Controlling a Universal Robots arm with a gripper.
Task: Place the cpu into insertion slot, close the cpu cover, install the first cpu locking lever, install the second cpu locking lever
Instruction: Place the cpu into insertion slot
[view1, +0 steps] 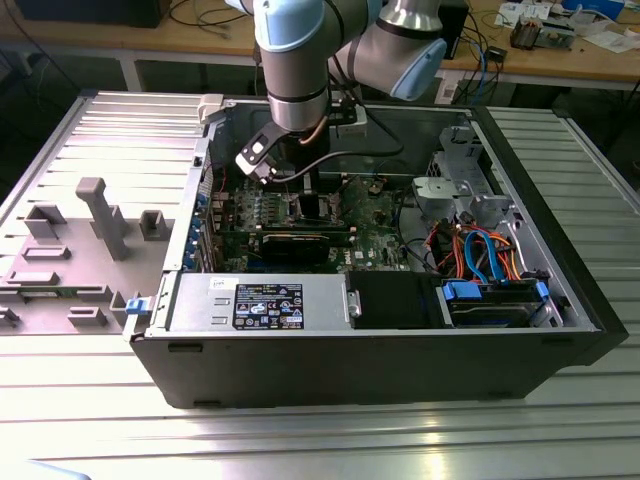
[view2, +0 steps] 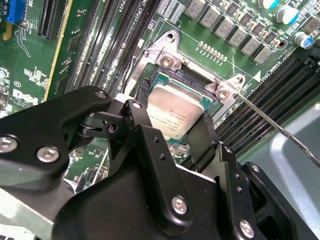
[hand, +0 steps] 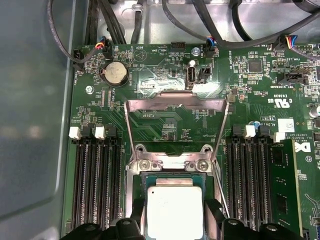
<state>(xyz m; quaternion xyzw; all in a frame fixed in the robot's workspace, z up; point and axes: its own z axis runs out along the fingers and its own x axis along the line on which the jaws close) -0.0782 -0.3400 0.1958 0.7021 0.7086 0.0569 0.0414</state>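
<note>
Closest in the second wrist view is the gripper (view2: 175, 116). Its black fingers (view2: 204, 142) are narrowed onto two opposite edges of the cpu (view2: 176, 111), a grip that holds the chip square to the insertion slot (hand: 172, 174) directly beneath it. Whether it is fully seated I cannot tell. The cpu cover (hand: 175, 104) stands swung up on its hinge, leaving the socket open for the chip. A thin wire locking lever (view2: 280, 131) lies released beside the socket for the same reason. In the exterior view the gripper hangs at about 1 o'clock from the power supply (view1: 258, 305). Faint lettering marks the cpu's top, white print covers the green motherboard (hand: 260, 90), and a dark label sits on the power supply.
</note>
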